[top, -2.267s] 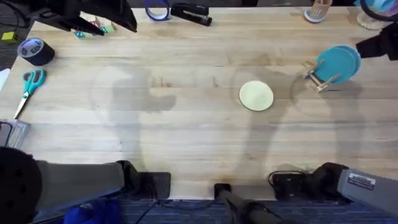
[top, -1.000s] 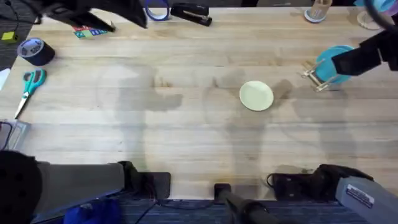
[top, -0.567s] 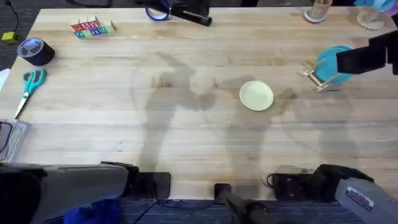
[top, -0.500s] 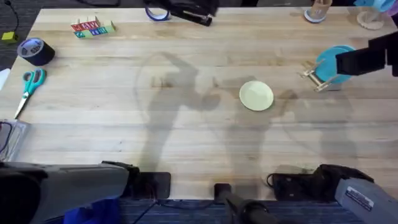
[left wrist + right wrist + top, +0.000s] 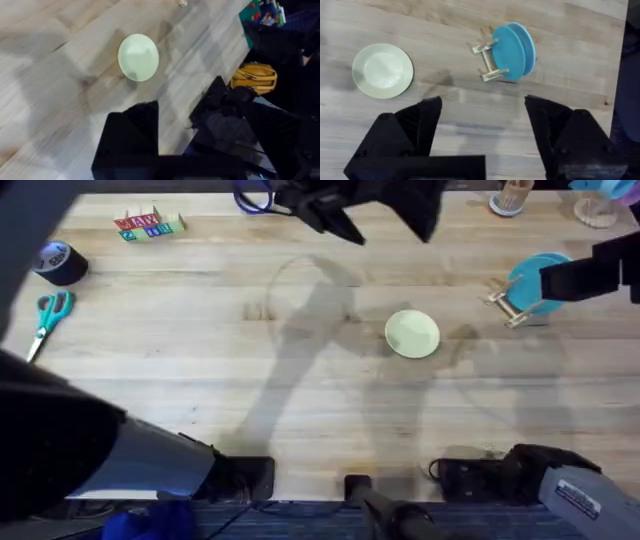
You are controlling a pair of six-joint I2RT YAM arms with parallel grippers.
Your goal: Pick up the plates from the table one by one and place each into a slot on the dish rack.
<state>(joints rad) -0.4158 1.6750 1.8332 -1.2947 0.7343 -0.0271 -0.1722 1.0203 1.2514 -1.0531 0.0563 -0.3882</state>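
The teal-blue plate (image 5: 514,51) stands upright in the dish rack (image 5: 489,61) toward the bench's (image 5: 200,360) far right; the pale yellow-green plate (image 5: 412,334) lies flat mid-bench. The right hand (image 5: 482,120) hangs wide open, empty; the left hand is wide open and empty too
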